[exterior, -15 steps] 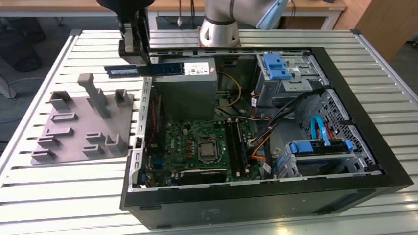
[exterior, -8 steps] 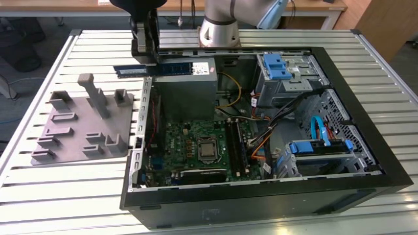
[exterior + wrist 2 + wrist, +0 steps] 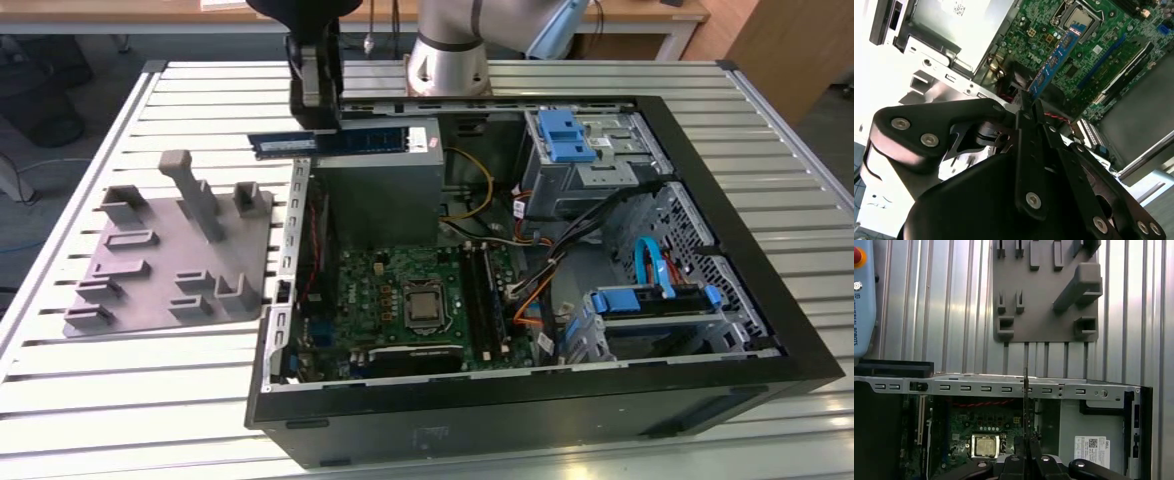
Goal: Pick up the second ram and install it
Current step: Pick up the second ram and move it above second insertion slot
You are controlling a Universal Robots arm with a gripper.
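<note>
Second ram (image 3: 374,140), a thin, flat, long and narrow blue circuit-board strip, carries a row of small black chips along its face and a pale label near one end. In the second wrist view the strip (image 3: 1056,57) shows its blue face and chips and reaches straight out from the fingertips. In the first wrist view it is seen edge-on, as a thin dark line (image 3: 1025,405).

The black two-finger gripper (image 3: 320,126) has its fingers drawn together on the strip's two flat faces, pinching the board near the middle of its length, so a piece sticks out on either side of the fingers in the exterior view. The clamp also shows in both wrist views (image 3: 1029,102) (image 3: 1025,442).

The strip hangs in the air with its long edge level. It is above the grey metal power-supply box (image 3: 380,185), at the far corner of the open black computer case (image 3: 534,410). Its labelled end juts toward the exterior view's left, over the slatted metal table (image 3: 80,400). Below it lie the green motherboard (image 3: 387,290) with its square silver processor socket (image 3: 424,305), and the grey plastic fixture tray (image 3: 160,260) rests beside the case.
</note>
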